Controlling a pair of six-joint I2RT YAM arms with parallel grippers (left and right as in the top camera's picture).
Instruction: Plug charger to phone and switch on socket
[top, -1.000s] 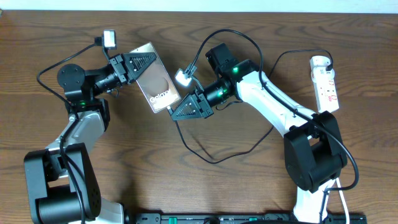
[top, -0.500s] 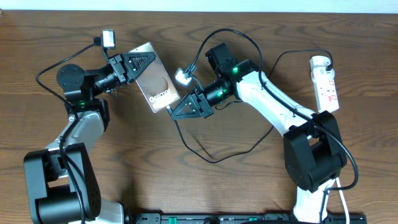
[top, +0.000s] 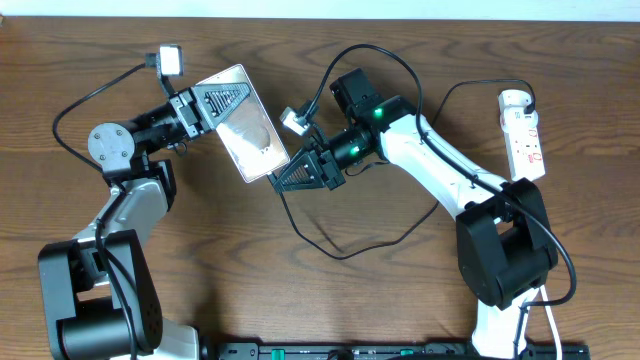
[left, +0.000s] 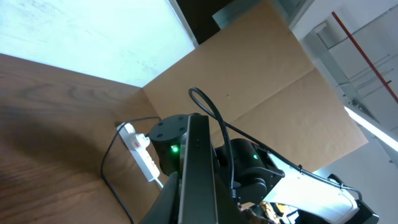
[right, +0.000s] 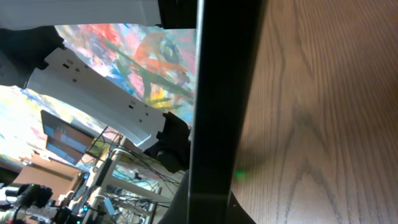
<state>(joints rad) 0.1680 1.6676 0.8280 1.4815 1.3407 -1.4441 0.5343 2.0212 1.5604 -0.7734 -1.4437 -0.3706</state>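
My left gripper (top: 240, 99) is clenched on the phone (top: 252, 140); in the overhead view my fingers cover its upper-left end, in the upper left of the frame, and the slab slants down toward the centre; its face is washed pale with glare, so no lettering can be read. In my left wrist view the phone stands edge-on as 1 dark upright strip in the lower middle of the frame.

My right gripper (top: 283, 181) sits just beside the phone's lower-right end, left of centre in the overhead view, fingertips pointing to the lower left; whether it touches the phone I cannot tell. The charger (top: 340, 257) comes up to those fingertips from below; its black cable drops from there, loops across the lower middle of the frame, and rises to the right toward my right arm. I cannot tell whether my right jaws are pressed on its plug or slack; the tip itself is hidden, and my right wrist view gives only 1 dark upright band with wood grain on its right.

The socket (top: 524, 130) lies flat on the table (top: 300, 310) at the upper right edge of the frame, well apart from both grippers, its rounded end toward the top; a small red mark shows on it; the switch positions are too small to read.
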